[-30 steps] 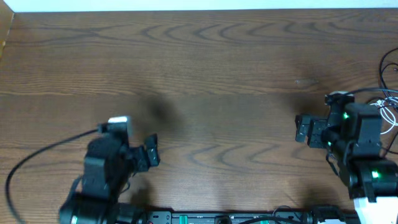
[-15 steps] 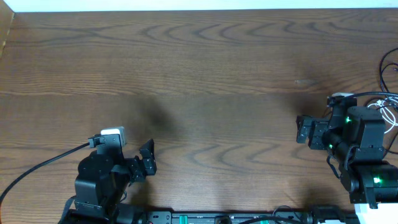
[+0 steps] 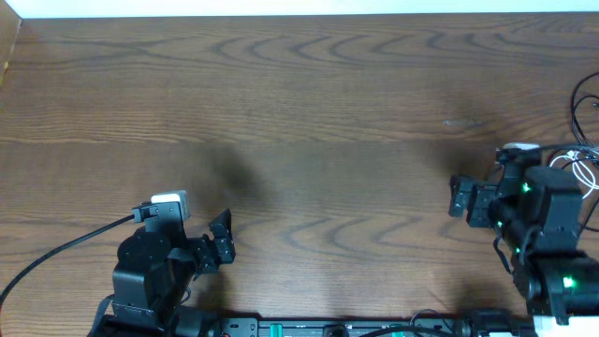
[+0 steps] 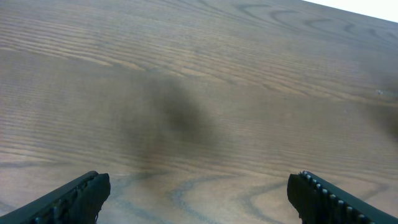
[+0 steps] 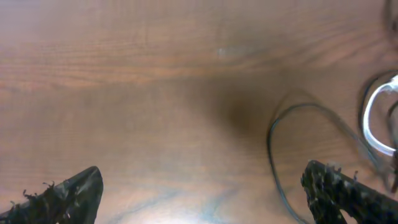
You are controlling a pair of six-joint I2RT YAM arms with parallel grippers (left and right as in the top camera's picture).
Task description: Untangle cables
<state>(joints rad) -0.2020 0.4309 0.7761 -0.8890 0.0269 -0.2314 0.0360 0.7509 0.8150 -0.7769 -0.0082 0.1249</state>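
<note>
The cables lie bunched at the table's far right edge: a thin white cable (image 3: 584,169) in loops and a thin black cable (image 3: 574,97) curving beside it. In the right wrist view the white cable (image 5: 367,121) loops at the right edge and a black cable (image 5: 272,134) arcs in front of the right finger. My right gripper (image 3: 458,197) is open and empty just left of the bunch; it shows wide open in its wrist view (image 5: 202,199). My left gripper (image 3: 225,239) is open and empty near the front left, far from the cables, over bare wood (image 4: 199,202).
The brown wooden table (image 3: 309,103) fills the view. A thick black arm wire (image 3: 56,245) trails from the left arm toward the front left edge. The control bar (image 3: 337,328) runs along the front edge between the arms.
My left arm has pulled back toward the front edge, then stopped. My right arm has drifted slightly to the right. Both grippers stay open.
</note>
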